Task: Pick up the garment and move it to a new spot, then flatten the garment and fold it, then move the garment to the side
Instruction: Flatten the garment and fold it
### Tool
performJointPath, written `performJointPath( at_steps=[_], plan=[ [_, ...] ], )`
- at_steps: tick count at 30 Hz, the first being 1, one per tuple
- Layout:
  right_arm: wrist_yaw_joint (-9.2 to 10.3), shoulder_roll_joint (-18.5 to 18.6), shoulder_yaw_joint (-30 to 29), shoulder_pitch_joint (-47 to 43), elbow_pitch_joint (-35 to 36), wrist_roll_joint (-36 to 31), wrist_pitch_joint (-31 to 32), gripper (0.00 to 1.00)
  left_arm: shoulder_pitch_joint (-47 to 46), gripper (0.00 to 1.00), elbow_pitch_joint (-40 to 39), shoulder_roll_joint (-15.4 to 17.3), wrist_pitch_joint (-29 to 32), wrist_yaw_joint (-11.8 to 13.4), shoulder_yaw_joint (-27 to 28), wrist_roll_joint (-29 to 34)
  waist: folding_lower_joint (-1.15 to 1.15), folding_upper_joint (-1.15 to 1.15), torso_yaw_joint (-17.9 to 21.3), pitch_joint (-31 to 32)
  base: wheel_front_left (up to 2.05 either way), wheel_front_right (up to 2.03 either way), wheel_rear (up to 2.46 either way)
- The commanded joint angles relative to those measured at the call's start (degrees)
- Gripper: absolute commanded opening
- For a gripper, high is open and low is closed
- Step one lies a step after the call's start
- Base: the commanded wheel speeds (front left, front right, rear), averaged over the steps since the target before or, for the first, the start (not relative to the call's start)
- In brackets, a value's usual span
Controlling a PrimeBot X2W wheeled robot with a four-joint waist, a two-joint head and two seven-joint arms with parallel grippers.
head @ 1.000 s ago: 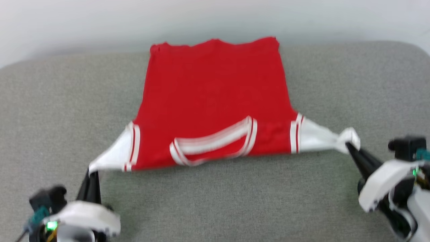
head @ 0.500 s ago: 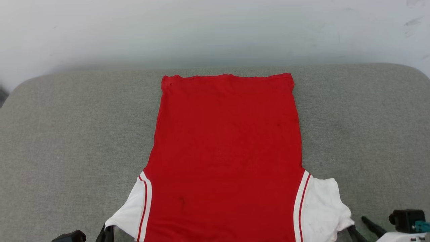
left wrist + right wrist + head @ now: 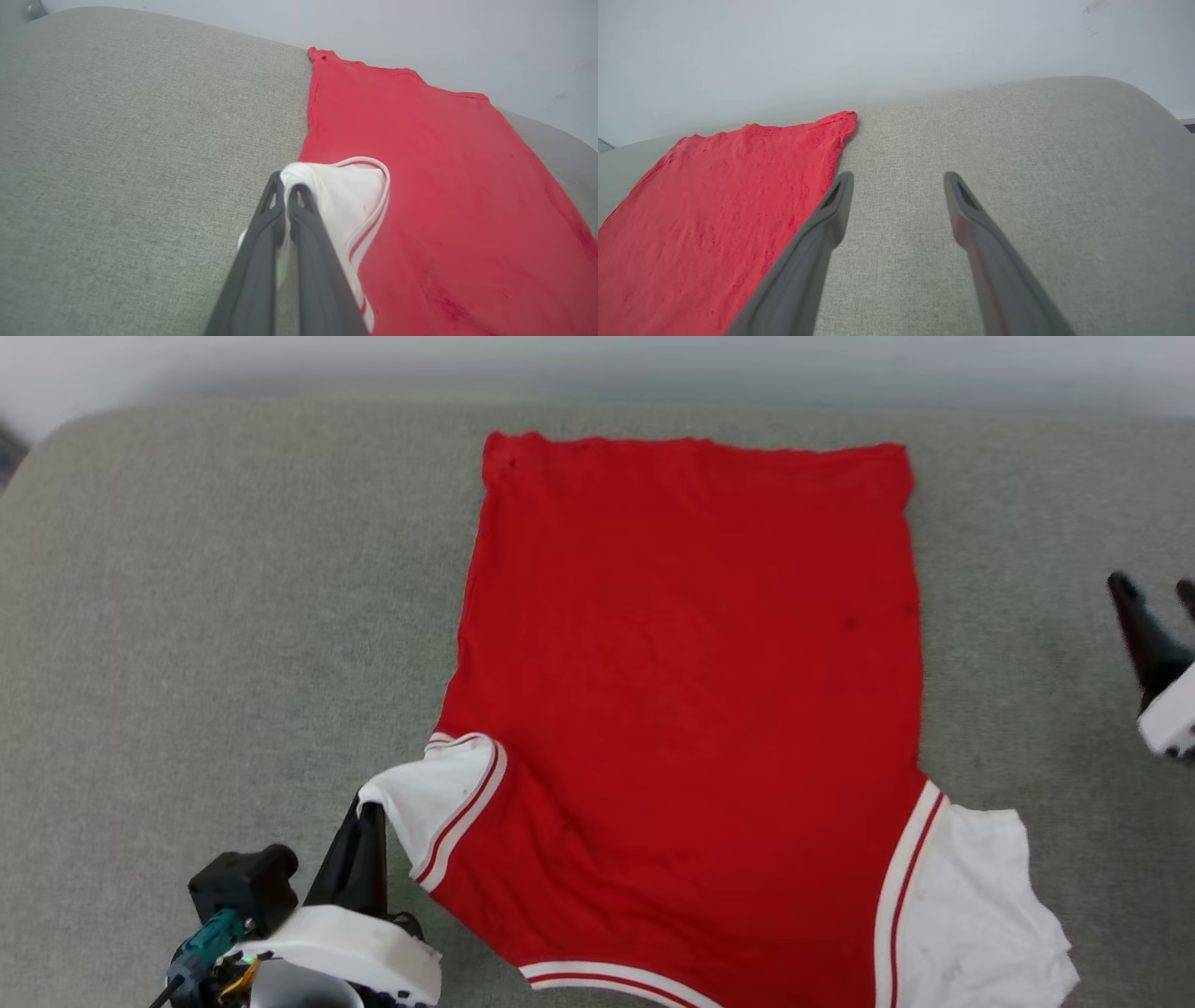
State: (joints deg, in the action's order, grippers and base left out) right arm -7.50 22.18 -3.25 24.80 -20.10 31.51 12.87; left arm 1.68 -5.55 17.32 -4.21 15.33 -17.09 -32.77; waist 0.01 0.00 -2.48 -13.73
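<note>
Right pincer has pulled clear of garment.

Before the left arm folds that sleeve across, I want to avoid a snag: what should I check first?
1. Grip: left gripper shut on the left sleeve: ok.
2. Release: right gripper open, clear of the garment: ok.
3. The right sleeve lies spread on the grey cushion: ok.
4. The far hem is straight, with no big wrinkles: ok.
5. The collar is flat at the near edge: cannot tell, partly cut off.
</note>
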Motion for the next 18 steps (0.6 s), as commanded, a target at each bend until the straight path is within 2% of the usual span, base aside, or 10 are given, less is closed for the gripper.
performJointPath(
  at_steps=[1, 4, 10, 14, 18],
  plan=[
    [0.02, 0.9, 0.0, 3.1, -1.8, 0.2, 0.8, 1.00, -1.4, 0.00, -0.4, -0.5, -0.5, -0.2, -0.4, 0.6, -0.01, 0.00, -4.2, -5.6, 0.00, 0.00, 0.00],
    [0.02, 3.4, 1.1, 11.7, -6.7, 0.6, 4.7, 1.00, -4.2, 0.00, -1.4, -1.5, -1.1, -0.7, -1.9, 1.6, -0.01, 0.00, -6.8, -9.5, 0.00, 0.00, 0.00],
    [0.02, 9.6, 4.4, 24.7, -12.6, 2.1, 17.3, 1.00, -9.4, 0.00, -2.3, -3.5, -2.3, -2.3, -5.9, 4.3, -0.01, 0.00, -13.2, -15.0, 0.00, 0.00, 0.00],
    [0.02, 11.8, 5.4, 30.5, -14.8, 2.7, 25.5, 1.00, -11.5, 0.00, -2.3, -5.3, -3.2, -3.3, -8.0, 5.1, -0.01, 0.00, -16.4, -18.0, 0.00, 0.00, 0.00],
    [0.02, 12.4, 5.1, 35.0, -16.4, 1.6, 31.9, 1.00, -12.8, 0.00, -1.8, -6.9, -4.2, -3.8, -9.6, 5.3, -0.01, 0.00, -18.9, -21.0, 0.00, 0.00, 0.00]
  ],
)
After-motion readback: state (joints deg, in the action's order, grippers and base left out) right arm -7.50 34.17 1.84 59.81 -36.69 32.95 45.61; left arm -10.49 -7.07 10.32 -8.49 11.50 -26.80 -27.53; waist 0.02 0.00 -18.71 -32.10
